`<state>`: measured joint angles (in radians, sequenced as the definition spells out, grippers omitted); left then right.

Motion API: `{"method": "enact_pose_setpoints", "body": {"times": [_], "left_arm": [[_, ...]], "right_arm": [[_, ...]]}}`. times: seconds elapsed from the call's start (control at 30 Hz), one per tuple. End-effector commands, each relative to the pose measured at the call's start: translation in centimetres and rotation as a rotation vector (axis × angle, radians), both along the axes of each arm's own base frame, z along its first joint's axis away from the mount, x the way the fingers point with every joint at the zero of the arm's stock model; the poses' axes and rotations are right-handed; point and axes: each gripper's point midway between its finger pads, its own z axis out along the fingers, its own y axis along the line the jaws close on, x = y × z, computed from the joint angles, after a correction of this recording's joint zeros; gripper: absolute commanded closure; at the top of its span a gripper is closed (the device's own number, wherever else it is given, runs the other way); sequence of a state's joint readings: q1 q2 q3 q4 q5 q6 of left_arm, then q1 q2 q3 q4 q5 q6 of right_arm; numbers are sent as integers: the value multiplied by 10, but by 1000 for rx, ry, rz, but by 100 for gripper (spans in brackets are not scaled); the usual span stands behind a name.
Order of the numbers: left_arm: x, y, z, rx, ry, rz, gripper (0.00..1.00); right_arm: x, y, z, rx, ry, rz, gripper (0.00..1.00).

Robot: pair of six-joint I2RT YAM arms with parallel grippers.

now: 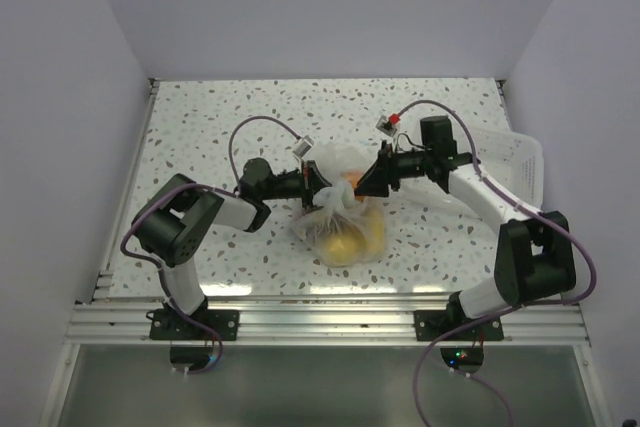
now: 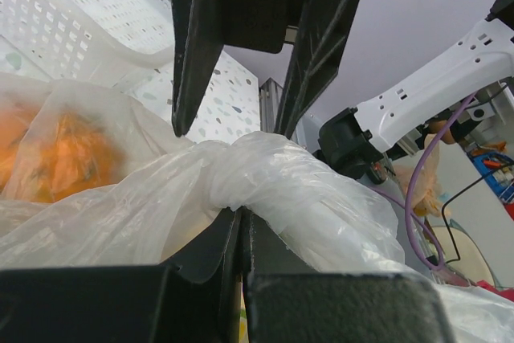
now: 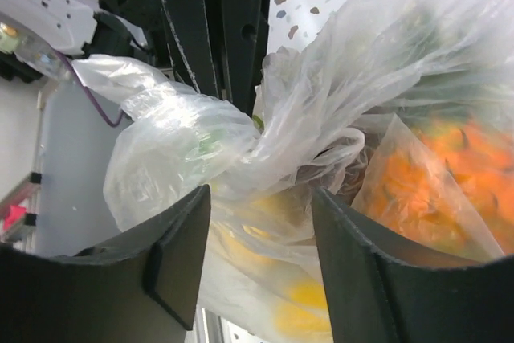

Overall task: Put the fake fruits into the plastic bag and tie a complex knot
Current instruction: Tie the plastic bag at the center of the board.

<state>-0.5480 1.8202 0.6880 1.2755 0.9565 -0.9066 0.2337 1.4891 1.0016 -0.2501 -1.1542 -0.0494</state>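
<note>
**Knotting under way at frame centre**

Fruits (image 1: 350, 239) sit inside the bag (image 1: 372, 237). Left gripper (image 1: 320, 185) is clamped tight on the neck (image 3: 265, 146). Right gripper (image 1: 362, 187) is just short of it, jaws half open, gripping nothing. Next, I'd say: close, then pull through.

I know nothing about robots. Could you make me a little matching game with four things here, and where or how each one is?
Things:
1 left gripper
2 right gripper
3 fruits
4 tray

States:
a inside the bag
b at the right edge of the table
c shut on the bag's plastic
d jaws apart just short of the bag's bunched neck

Pairs: 1-c; 2-d; 3-a; 4-b
</note>
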Motion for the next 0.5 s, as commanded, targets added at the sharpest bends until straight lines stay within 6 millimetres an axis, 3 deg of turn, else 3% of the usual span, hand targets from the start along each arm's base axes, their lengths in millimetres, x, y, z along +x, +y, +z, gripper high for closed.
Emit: {"method": "enact_pose_setpoints", "body": {"times": [0.0,0.03,0.2,0.47], "left_arm": [[1,4,51,-149,-223,20,100],[4,4,52,-151,-218,28,100],[7,3,61,-182,-205,42,100],[0,0,77,-251,-184,37,100]], "right_arm": [[0,15,12,24,-95,19,41],[-2,19,11,23,-94,30,36],[-17,36,5,24,-48,50,28],[-1,55,14,88,-84,30,24]]}}
